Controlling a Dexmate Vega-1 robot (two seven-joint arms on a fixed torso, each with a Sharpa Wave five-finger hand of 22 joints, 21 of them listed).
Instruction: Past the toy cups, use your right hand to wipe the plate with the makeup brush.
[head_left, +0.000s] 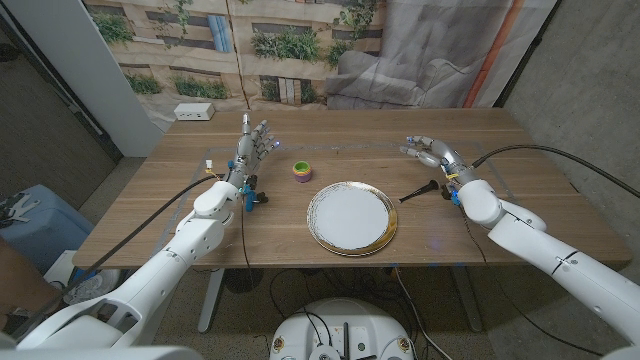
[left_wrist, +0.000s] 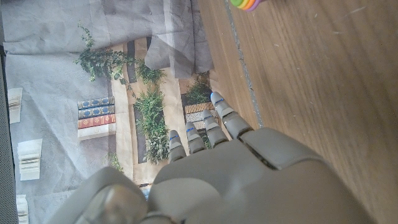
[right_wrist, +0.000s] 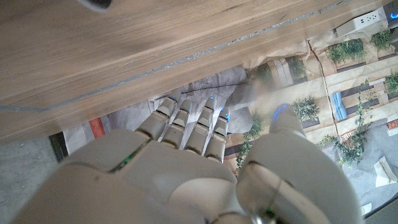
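Makeup brush (head_left: 419, 191) beside plate (head_left: 351, 219) in head view, right hand (head_left: 431, 152) empty, fingers apart

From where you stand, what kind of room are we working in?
Likely a robot test or data-collection setup, not a home: a wooden table ringed by a printed garden-wall backdrop and grey cloth, bare concrete wall, and a power strip at the table's far corner.

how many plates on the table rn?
1. The gold-rimmed white plate sits mid-table, just past it the stacked toy cups, the makeup brush to its right.
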